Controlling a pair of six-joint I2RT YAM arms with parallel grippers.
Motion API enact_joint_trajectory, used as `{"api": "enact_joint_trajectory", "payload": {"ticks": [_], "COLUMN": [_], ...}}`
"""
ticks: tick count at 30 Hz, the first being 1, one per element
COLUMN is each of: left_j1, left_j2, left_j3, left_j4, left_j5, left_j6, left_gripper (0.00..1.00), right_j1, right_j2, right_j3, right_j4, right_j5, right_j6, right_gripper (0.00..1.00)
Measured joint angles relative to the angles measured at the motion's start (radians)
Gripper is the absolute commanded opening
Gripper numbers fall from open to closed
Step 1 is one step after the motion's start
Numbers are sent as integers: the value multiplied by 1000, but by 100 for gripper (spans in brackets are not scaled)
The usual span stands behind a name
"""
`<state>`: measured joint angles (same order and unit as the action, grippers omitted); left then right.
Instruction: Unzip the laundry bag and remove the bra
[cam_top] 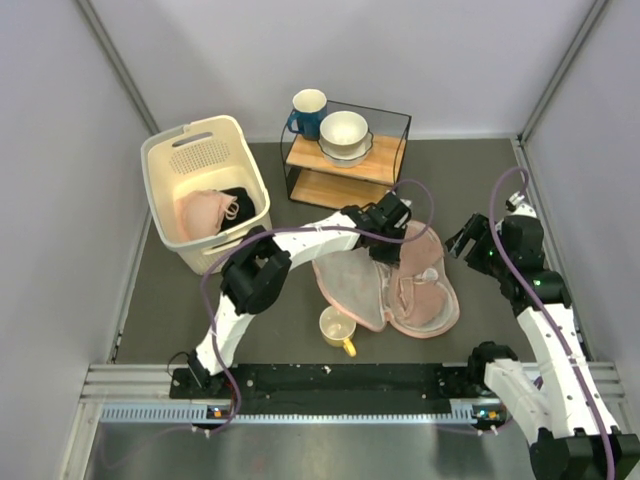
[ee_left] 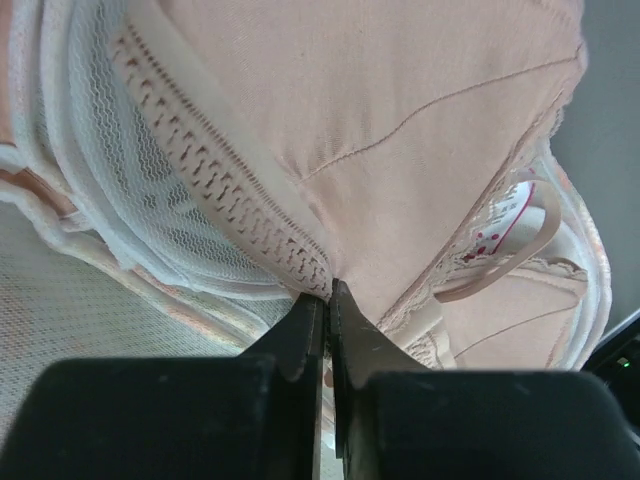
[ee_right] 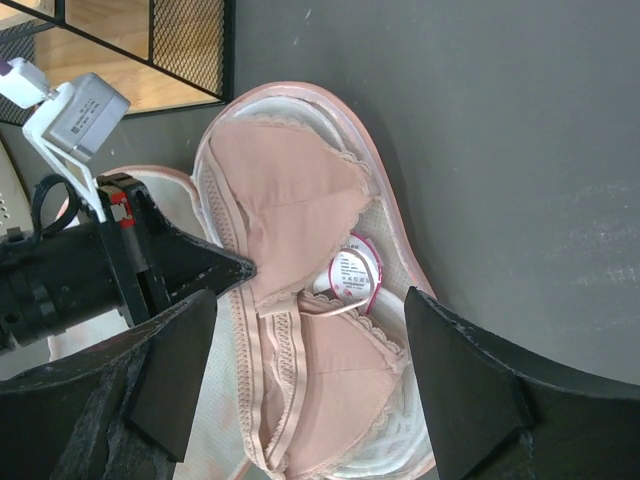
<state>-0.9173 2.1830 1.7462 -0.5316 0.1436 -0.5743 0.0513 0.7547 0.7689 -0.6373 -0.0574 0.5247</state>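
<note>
Pinching the soft pale peach-pink bra where its two rounded cups meet, the left hand has its black fingers pressed together on a fold of the fabric, with the perforated band running away from the fingertips on one side and a smooth cup spreading ahead of them. The bra lies directly under this hand, cradled in one half of the peanut-shaped beige-pink laundry bag with pink edge trim, which lies unzipped and spread flat on the dark grey worktop. The bag's other half, with its white mesh lining showing, lies just beside the hand on the left side. A round white label with a pink rim lies on the bra near the left fingertips. The right hand hovers apart from the bag, off its right edge, with its fingers spread wide and nothing between them; from it the bra lies ahead and below, with the left hand reaching in from the far side.
</note>
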Motion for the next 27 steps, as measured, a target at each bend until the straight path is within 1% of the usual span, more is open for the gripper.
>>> {"api": "enact_joint_trajectory", "payload": {"ticks": [5, 8, 12, 17, 20, 23, 27], "left_j1": [-2, -2, -1, 25, 77, 156, 320], "left_j2": [-6, -46, -171, -360, -473, -578, -668], "left_j3": [35, 36, 59, 151, 209, 233, 257], "left_j4": [-23, -55, -116, -144, -139, -136, -135], "left_j5": [17, 46, 97, 172, 201, 180, 165], "left_j6": [23, 52, 100, 147, 180, 212, 234], "left_gripper": [0, 0, 0, 0, 0, 0, 0], "right_j1": [0, -1, -1, -2, -2, -2, -2], "right_j2": [-6, -15, -29, -38, -37, -37, -37], "right_j3": [0, 12, 41, 53, 53, 53, 53], "right_j4": [0, -8, -6, -4, -3, -3, -3], "right_j5": [0, 7, 26, 54, 62, 63, 63], "right_j6": [0, -6, -9, -9, -10, -10, -11], "right_gripper": [75, 75, 74, 74, 74, 73, 73]}}
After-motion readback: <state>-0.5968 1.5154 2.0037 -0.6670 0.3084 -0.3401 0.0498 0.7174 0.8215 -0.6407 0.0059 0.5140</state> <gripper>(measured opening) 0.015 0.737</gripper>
